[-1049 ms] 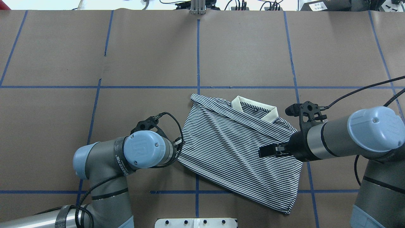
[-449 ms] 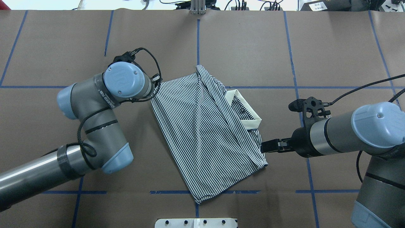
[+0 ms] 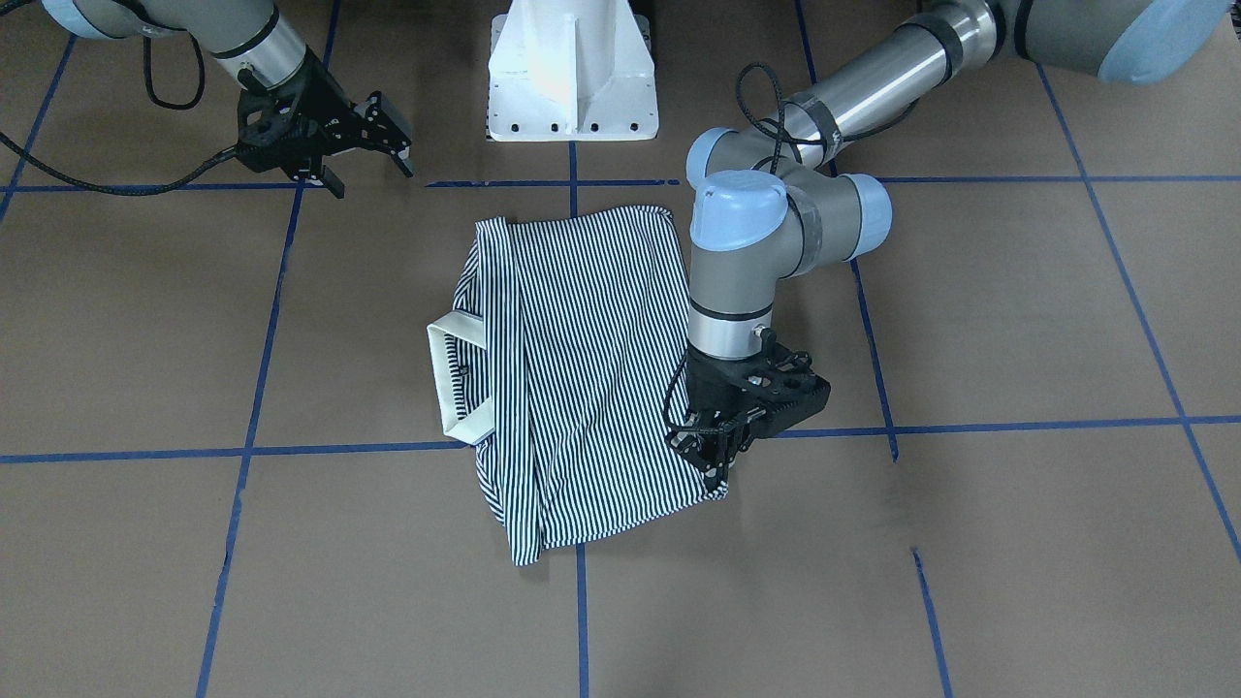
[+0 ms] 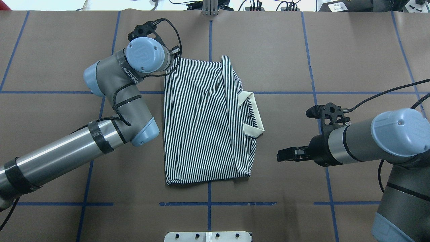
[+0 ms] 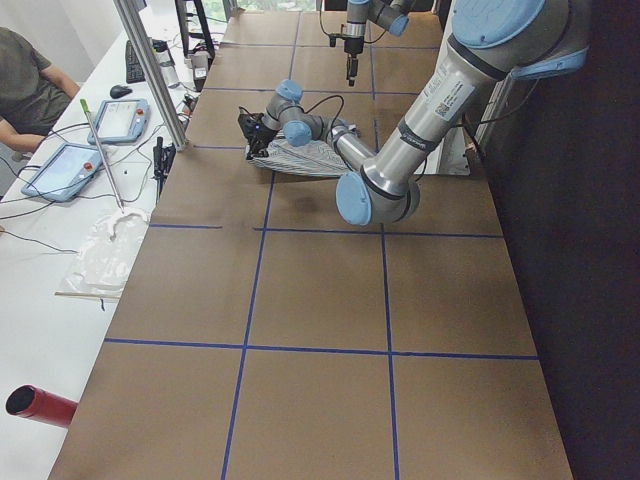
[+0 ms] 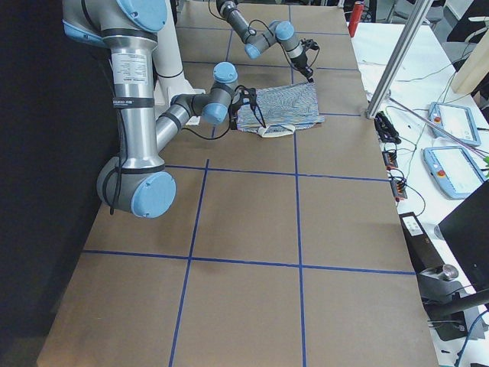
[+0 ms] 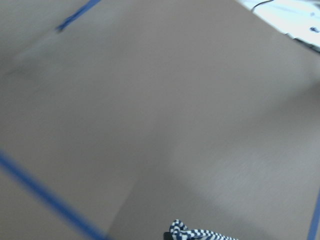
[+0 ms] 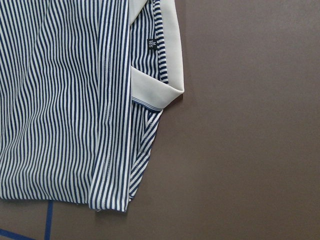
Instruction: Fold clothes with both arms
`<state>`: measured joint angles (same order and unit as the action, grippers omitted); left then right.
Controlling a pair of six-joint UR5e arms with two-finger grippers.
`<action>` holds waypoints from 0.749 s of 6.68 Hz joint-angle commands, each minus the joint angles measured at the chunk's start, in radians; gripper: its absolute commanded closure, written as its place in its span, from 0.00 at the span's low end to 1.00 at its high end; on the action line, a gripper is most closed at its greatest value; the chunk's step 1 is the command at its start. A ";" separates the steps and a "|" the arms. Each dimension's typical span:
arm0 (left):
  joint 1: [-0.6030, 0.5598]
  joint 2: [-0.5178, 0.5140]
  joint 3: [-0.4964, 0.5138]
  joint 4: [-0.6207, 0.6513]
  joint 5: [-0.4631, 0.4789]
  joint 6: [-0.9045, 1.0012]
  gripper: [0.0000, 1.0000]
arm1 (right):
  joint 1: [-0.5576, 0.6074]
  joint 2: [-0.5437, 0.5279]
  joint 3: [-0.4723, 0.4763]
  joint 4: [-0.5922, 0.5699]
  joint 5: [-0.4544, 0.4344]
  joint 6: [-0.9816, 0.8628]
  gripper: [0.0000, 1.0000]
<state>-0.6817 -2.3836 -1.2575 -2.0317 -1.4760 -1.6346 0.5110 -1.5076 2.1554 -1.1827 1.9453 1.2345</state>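
You have the striped polo shirt [image 4: 201, 124] lying folded into a rough rectangle near the middle of the table [image 4: 50, 151]. Its white collar [image 4: 252, 114] is turned toward the robot's right side, and a small dark tag [image 8: 152, 43] shows inside the neck. Your left gripper [image 3: 719, 463] sits at the shirt's far corner on the robot's left, its fingers closed on a pinch of striped cloth. The left wrist camera shows that bit of fabric at the bottom edge of its view. Your right gripper [image 3: 370, 179] hovers off the cloth, on the collar side and apart from the shirt, with its fingers spread wide and nothing between them. Blue tape lines [image 4: 210, 37] cross the brown table cover, and the white pedestal base [image 3: 572, 78] stands at the robot's edge of the table.
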 commanded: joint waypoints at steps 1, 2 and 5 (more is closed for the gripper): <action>-0.001 -0.080 0.218 -0.207 0.071 0.055 1.00 | -0.003 0.001 -0.012 0.000 -0.005 0.000 0.00; -0.001 -0.086 0.251 -0.255 0.071 0.055 1.00 | -0.003 0.001 -0.015 0.002 -0.012 0.000 0.00; -0.024 -0.085 0.256 -0.257 0.065 0.191 0.00 | -0.003 0.000 -0.020 0.002 -0.043 0.000 0.00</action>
<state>-0.6936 -2.4675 -1.0047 -2.2856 -1.4071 -1.4859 0.5088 -1.5071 2.1370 -1.1812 1.9154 1.2342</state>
